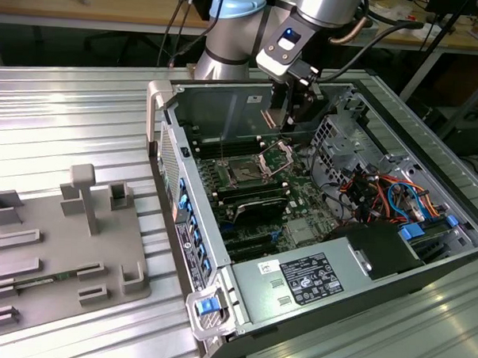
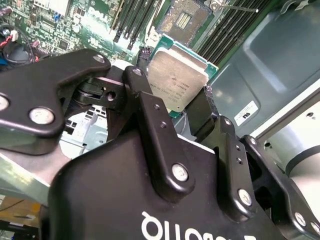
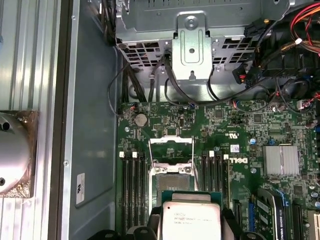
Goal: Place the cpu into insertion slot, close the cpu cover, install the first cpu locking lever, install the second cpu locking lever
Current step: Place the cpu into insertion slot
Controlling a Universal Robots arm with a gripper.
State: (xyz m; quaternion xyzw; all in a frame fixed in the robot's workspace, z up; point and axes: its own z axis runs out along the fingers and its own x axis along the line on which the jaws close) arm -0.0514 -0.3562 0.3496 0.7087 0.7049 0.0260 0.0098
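My gripper (image 2: 172,89) is shut on the cpu (image 2: 176,80), a square silver-topped chip with a green edge, held by two opposite sides between the black fingers (image 2: 142,95). In the first wrist view the cpu (image 3: 190,219) hangs above the green motherboard, just off the insertion slot (image 3: 172,176). The slot lies bare, and the cpu cover (image 3: 171,144) stands hinged up beyond it, with thin wire levers (image 3: 150,152) raised at its sides. In the exterior view the gripper (image 1: 292,122) hovers inside the open computer case, above and behind the insertion slot (image 1: 244,173) and the raised cpu cover (image 1: 277,157).
Black memory slots (image 3: 131,187) flank the socket on both sides. A metal drive cage (image 1: 342,144), bundled cables (image 1: 389,193) and the labelled power supply box (image 1: 306,281) fill the case at the exterior view's right. A grey fixture plate (image 1: 53,250) lies on the ribbed table outside the case.
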